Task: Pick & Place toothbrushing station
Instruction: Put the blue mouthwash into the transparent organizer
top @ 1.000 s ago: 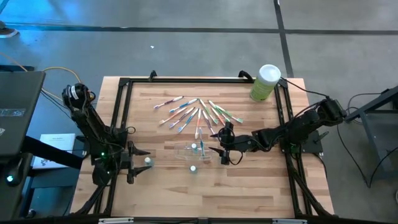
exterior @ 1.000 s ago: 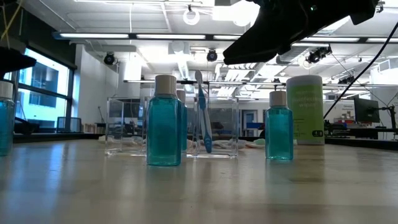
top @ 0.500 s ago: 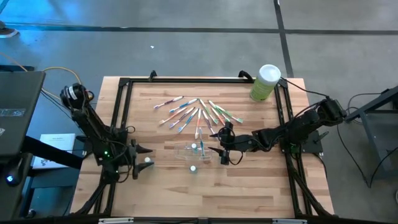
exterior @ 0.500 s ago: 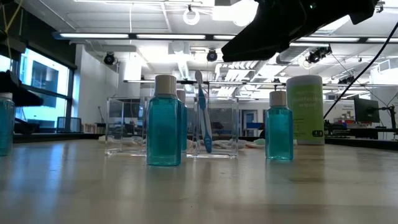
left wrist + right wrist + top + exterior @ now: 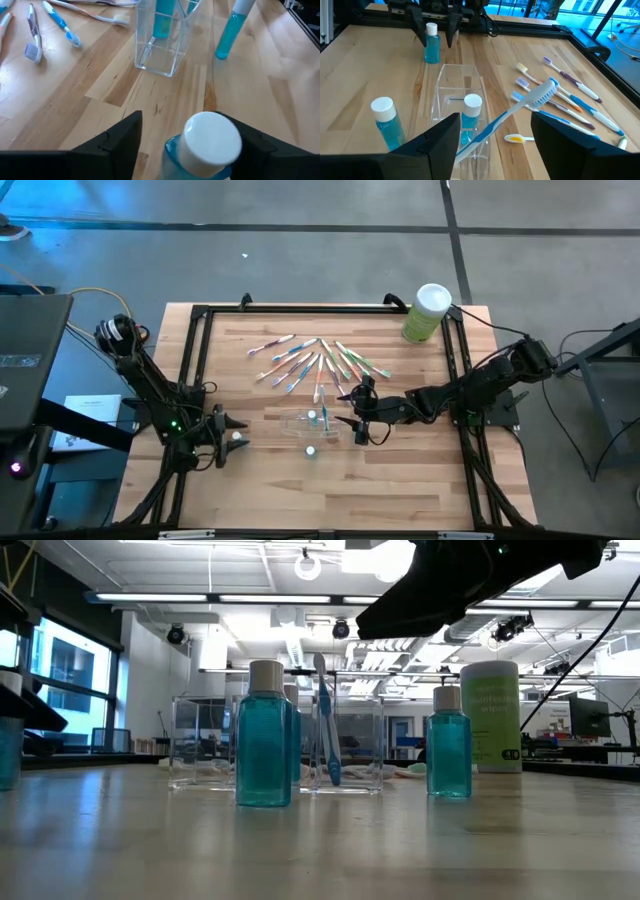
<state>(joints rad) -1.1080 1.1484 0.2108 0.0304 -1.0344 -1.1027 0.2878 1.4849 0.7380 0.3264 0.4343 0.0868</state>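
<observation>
The clear holder (image 5: 305, 423) stands mid-table. In it are a blue-and-white toothbrush (image 5: 520, 107), leaning on the rim, and a teal white-capped bottle (image 5: 471, 114). Another bottle (image 5: 311, 449) stands just outside. Several pastel toothbrushes (image 5: 315, 360) lie fanned out behind. My left gripper (image 5: 228, 438) is open at the table's left, its fingers on either side of a third teal bottle (image 5: 210, 142) that stands upright on the table. My right gripper (image 5: 342, 409) is open and empty beside the holder's right end, with the holder ahead of its fingers in the right wrist view (image 5: 495, 130).
A tall green canister with a white lid (image 5: 425, 312) stands at the far right corner. A black frame (image 5: 200, 360) runs around the tabletop. In the low view another teal bottle (image 5: 448, 740) stands right of the holder. Bare wood lies along the near edge.
My left gripper has moved toward the table's right until its open fingers stand on either side of the teal bottle, which has stayed upright where it was. My right gripper and the holder have kept still.
</observation>
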